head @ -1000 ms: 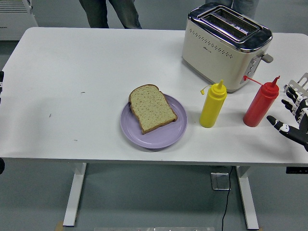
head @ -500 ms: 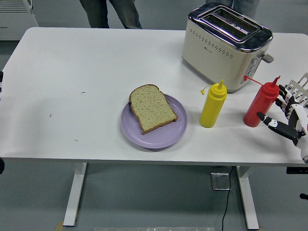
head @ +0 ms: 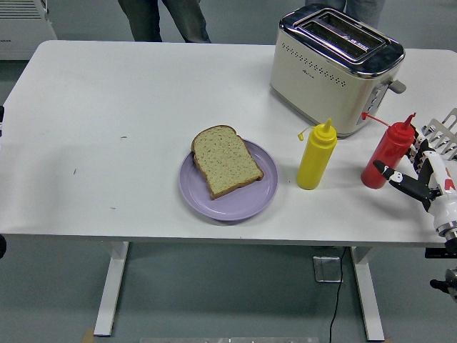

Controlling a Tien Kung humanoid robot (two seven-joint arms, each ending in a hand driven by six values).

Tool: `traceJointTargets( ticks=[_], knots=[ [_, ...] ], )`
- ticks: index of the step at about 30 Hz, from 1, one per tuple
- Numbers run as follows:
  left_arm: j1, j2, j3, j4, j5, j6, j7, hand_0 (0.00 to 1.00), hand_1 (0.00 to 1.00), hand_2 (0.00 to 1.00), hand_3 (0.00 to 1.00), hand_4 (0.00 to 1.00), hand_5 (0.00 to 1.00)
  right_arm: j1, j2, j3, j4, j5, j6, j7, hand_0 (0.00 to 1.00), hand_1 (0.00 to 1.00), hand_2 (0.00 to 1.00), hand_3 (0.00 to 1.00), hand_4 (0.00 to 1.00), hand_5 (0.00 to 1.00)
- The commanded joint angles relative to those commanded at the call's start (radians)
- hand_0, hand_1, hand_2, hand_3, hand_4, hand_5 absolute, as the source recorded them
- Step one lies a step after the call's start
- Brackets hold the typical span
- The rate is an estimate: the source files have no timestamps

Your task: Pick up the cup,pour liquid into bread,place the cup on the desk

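Note:
No cup shows; two squeeze bottles stand in front of the toaster. The red bottle (head: 387, 158) is upright at the right, the yellow bottle (head: 315, 157) upright to its left. A slice of bread (head: 225, 161) lies on a purple plate (head: 246, 204) at the table's middle. My right hand (head: 403, 163) is open at the red bottle: the thumb (head: 395, 177) reaches across its lower front, the other fingers (head: 423, 153) stand just right of it. I cannot tell whether they touch it. Only a dark sliver of my left arm (head: 2, 114) shows at the left edge.
A cream and chrome toaster (head: 332, 68) stands at the back right, close behind both bottles. A metal rack (head: 446, 132) pokes in at the right edge beside my hand. A person's legs (head: 161, 18) stand at the far side. The table's left half (head: 93, 128) is bare white.
My right hand has moved left, from apart on the table's right edge to the red bottle, its thumb now across the bottle's lower front. The bottles, plate and bread have not moved.

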Motion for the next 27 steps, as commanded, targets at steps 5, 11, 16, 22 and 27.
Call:
traceJointTargets(
  ticks=[5, 11, 16, 22, 27],
  knots=[
    [0.001, 0.0, 0.002, 0.001, 0.0, 0.0, 0.0, 0.825, 0.817, 0.861, 0.821, 0.653, 0.998, 0.0, 0.003, -0.009, -0.007, 0.012, -0.012, 0.011, 0.867, 0.827, 0.854, 0.969, 0.9, 0.261],
    [0.0, 0.001, 0.005, 0.001, 0.0, 0.0, 0.0, 0.825, 0.817, 0.861, 0.821, 0.652, 0.998, -0.001, 0.004, -0.011, -0.012, 0.026, -0.023, 0.022, 0.778, 0.75, 0.753, 0.895, 0.86, 0.232],
    [0.0, 0.002, 0.006, 0.001, -0.001, -0.001, 0.0, 0.825, 0.817, 0.86, 0.821, 0.652, 0.998, -0.005, 0.003, -0.012, -0.01, 0.029, -0.025, 0.027, 0.728, 0.703, 0.688, 0.857, 0.797, 0.201],
    [0.002, 0.002, 0.006, 0.001, -0.001, 0.0, 0.0, 0.826, 0.818, 0.86, 0.82, 0.652, 0.998, -0.005, 0.003, -0.015, -0.011, 0.036, -0.028, 0.033, 0.652, 0.653, 0.642, 0.808, 0.741, 0.171],
    [0.003, 0.002, 0.006, 0.001, -0.001, 0.0, 0.0, 0.826, 0.818, 0.86, 0.82, 0.652, 0.998, -0.004, 0.004, -0.018, -0.013, 0.039, -0.028, 0.036, 0.586, 0.612, 0.604, 0.77, 0.71, 0.147]
  ],
)
